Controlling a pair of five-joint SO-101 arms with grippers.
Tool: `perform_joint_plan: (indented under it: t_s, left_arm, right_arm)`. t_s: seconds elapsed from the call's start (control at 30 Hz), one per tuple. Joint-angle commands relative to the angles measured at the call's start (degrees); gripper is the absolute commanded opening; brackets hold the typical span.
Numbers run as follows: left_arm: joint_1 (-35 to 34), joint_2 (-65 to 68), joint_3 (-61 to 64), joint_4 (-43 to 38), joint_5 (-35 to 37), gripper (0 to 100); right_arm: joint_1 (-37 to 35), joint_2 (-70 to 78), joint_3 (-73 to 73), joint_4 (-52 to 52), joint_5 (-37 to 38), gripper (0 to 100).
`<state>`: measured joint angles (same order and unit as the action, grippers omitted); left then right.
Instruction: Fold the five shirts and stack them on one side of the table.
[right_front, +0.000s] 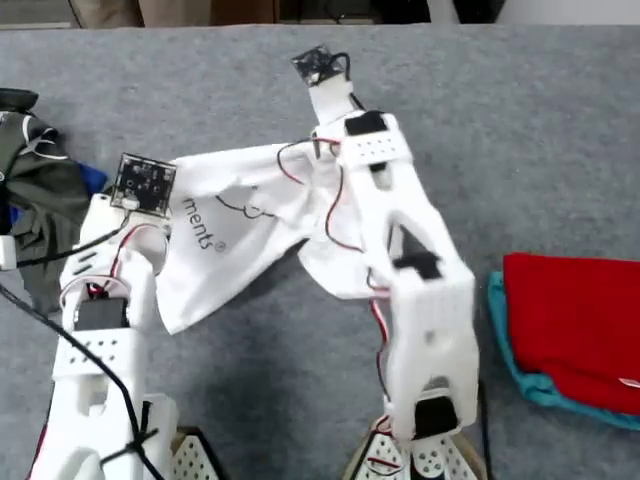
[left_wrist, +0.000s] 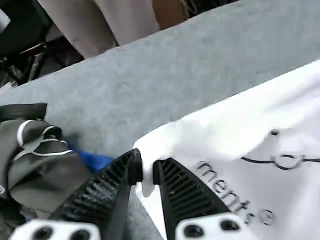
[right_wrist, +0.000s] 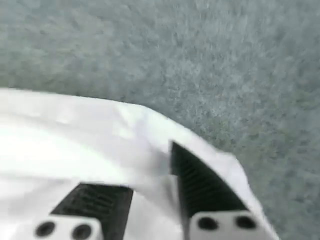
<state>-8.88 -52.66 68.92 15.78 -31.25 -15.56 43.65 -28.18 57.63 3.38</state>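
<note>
Pinched between the ridged fingers of the left gripper (left_wrist: 145, 172) is a thin edge of the white shirt (right_front: 250, 215). The right gripper (right_wrist: 142, 167) is opening over the cloth at the opposite side. Soft, light and limp, the shirt will sag wherever it is unsupported and could slip from so narrow a pinch, so hem corners or shoulders seem the best holds. It is plain white with small dark print and lies rumpled mid-table between both arms. A folded red shirt (right_front: 580, 320) rests on a teal shirt (right_front: 520, 385) on the right arm's side of the grey table (right_front: 500, 120). A dark heap of shirts (right_front: 40, 200) lies beside the left arm.
</note>
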Motion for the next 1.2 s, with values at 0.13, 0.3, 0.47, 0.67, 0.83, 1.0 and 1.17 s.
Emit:
perform_joint_plan:
  t_s: [0.13, 0.3, 0.47, 0.67, 0.83, 1.0, 1.17]
  left_arm:
    - [-0.8, 8.0, -10.0, 5.0, 2.4, 2]
    - [-0.5, 12.0, -14.7, 9.4, 4.4, 2]
    - [-0.8, 13.6, -16.3, 11.5, 4.7, 2]
    - [-1.5, 12.0, -17.5, 15.1, 4.7, 2]
    - [-2.3, 10.5, -19.1, 18.7, 4.7, 2]
    - [-2.7, 8.7, -18.3, 19.2, 4.7, 2]
    - [-2.5, 8.7, -17.5, 19.1, 4.7, 2]
  right_arm:
    - [2.9, 13.2, -42.7, 22.1, -3.2, 32.2]
    - [2.8, 16.9, -63.7, 34.6, -3.5, 32.2]
    - [2.2, 13.8, -65.0, 43.4, -3.3, 32.2]
    - [-0.2, 12.0, -55.5, 44.8, -3.7, 26.7]
    - [-4.7, 3.8, -38.1, 44.8, -3.5, 9.4]
    - [-8.7, -5.2, -21.6, 43.9, -5.5, 11.7]
    - [-9.3, -3.6, -17.0, 39.1, -8.3, 12.2]
